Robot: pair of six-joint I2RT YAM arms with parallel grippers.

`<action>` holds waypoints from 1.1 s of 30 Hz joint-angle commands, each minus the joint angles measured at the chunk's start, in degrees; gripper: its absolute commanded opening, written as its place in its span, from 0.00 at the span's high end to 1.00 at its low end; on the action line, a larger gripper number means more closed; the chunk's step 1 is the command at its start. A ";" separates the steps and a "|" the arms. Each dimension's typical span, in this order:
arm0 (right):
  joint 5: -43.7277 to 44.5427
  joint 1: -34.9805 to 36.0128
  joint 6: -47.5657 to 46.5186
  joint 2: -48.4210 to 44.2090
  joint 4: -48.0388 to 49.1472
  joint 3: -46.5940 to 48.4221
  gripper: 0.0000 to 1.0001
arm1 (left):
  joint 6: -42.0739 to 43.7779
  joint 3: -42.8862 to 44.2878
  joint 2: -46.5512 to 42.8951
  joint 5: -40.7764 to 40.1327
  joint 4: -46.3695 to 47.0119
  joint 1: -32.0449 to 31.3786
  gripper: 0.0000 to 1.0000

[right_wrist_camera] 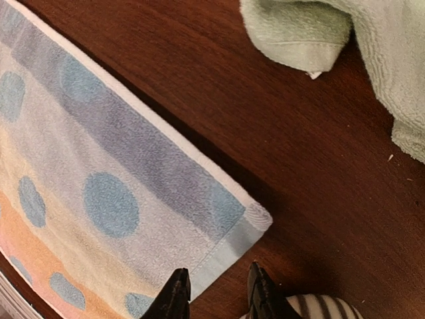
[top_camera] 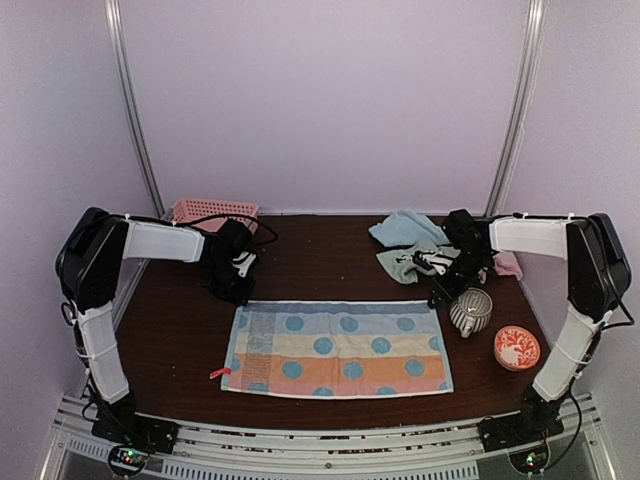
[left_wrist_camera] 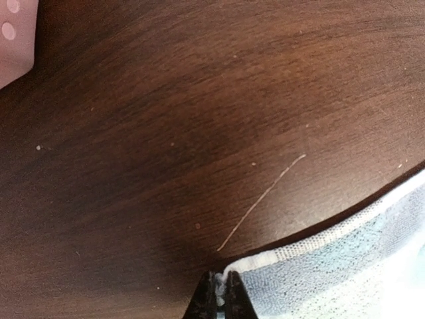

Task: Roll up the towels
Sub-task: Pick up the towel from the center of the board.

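A light blue towel with blue spots and an orange band [top_camera: 338,347] lies spread flat in the middle of the table. My left gripper [top_camera: 238,288] is shut on its far left corner; in the left wrist view the fingers [left_wrist_camera: 222,279] pinch the white hem of the towel [left_wrist_camera: 345,272]. My right gripper [top_camera: 441,290] is open just above the towel's far right corner [right_wrist_camera: 255,216], its jaws [right_wrist_camera: 217,272] straddling the short edge. A plain light blue towel [top_camera: 405,228], a sage green towel [top_camera: 400,262] [right_wrist_camera: 332,33] and a pink towel [top_camera: 507,265] lie heaped at the back right.
A pink perforated basket [top_camera: 213,211] stands at the back left; its corner shows in the left wrist view [left_wrist_camera: 13,40]. A striped cup [top_camera: 470,311] [right_wrist_camera: 319,311] sits right beside my right gripper. An orange-patterned bowl [top_camera: 516,347] is near the right edge.
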 commanded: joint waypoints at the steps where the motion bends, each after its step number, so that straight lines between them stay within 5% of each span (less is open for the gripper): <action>1: 0.04 -2.02 1.26 3.03 1.17 2.36 0.68 | -0.51 0.26 0.56 -0.57 0.30 -0.01 0.99; 19: -0.33 -2.07 0.71 11.14 -2.94 10.16 0.63 | -0.86 -0.88 -0.78 0.66 1.38 -0.11 1.00; 33: -2.69 -2.05 0.06 14.11 -6.10 12.11 0.80 | -0.95 -2.28 -1.75 0.49 1.95 -0.13 1.00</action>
